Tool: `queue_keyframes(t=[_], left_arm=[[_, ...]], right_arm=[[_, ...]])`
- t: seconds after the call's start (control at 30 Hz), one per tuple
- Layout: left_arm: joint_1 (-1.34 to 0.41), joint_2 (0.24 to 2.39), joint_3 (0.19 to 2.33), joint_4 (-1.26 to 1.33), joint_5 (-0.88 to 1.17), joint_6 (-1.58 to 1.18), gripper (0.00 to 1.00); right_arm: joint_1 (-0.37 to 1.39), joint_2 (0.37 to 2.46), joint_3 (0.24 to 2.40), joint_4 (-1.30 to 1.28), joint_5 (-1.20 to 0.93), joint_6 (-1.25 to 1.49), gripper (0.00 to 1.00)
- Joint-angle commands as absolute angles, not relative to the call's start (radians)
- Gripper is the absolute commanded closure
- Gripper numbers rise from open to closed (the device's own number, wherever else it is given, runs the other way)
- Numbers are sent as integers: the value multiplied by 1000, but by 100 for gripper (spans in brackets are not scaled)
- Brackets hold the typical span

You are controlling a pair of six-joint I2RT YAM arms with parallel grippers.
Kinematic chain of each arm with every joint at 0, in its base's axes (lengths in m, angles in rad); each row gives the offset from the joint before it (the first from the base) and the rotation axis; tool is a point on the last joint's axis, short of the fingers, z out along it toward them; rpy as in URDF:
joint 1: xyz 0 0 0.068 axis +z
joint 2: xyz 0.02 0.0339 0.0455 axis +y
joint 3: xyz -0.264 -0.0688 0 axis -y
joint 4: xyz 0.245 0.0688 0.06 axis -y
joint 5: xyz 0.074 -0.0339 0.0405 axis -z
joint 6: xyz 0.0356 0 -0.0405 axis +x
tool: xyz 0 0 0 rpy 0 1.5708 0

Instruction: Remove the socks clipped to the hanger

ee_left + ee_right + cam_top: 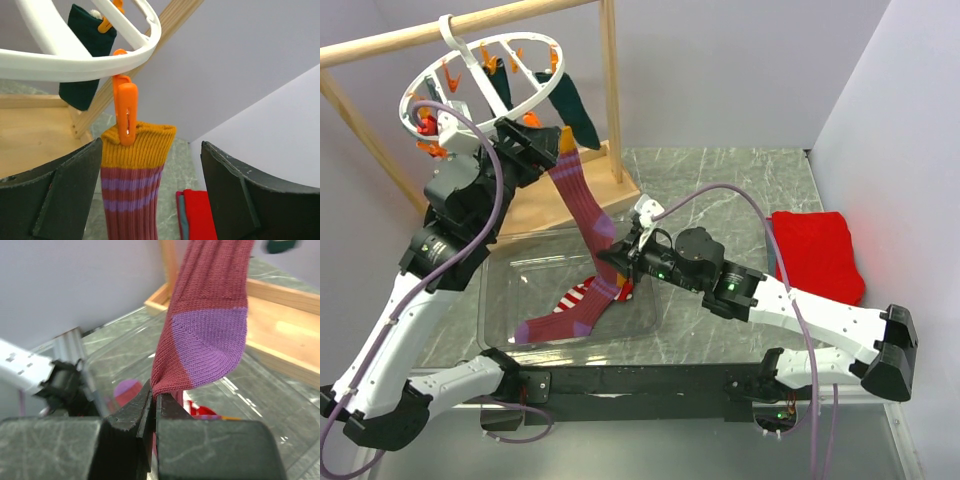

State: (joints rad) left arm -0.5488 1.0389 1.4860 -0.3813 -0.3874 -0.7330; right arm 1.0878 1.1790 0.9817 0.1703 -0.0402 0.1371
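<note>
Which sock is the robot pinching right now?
The long maroon sock with the orange cuff, hanging from an orange clip. The right gripper pinches it by its purple heel. The dark teal socks hang untouched; others lie in the tub.

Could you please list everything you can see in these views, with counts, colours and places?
wooden rail frame: one, light wood, back left.
hanger: one, white, hooked on the rail.
clips: several, orange, on the hanger.
teal socks: two, dark teal, clipped to the hanger.
clipped maroon sock: one, maroon and purple with an orange cuff, hanging from a clip.
loose maroon sock: one, maroon and purple, in the bin.
striped sock: one, red and white, in the bin.
bin: one, clear, between the arms.
red cloth: one, red, folded at right.
left gripper: black, open around the orange cuff.
right gripper: black, shut on the clipped maroon sock near its heel.
</note>
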Motion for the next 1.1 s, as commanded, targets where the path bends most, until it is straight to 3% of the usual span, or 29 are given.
queue_keyframes(t=[0.0, 0.23, 0.47, 1.07], left_arm=[[-519, 1022, 1401, -238, -304, -798, 16], [-463, 951, 1286, -121, -287, -851, 16], [-411, 920, 1183, 23, -204, -897, 13], [-301, 916, 1051, 345, -37, -1000, 22]], right_arm=[[1060, 1134, 1061, 80, -211, 143, 100], [925, 1121, 1109, 41, -514, 271, 100], [896, 1132, 1141, 17, -644, 264, 100], [894, 1126, 1158, 8, -684, 270, 100]])
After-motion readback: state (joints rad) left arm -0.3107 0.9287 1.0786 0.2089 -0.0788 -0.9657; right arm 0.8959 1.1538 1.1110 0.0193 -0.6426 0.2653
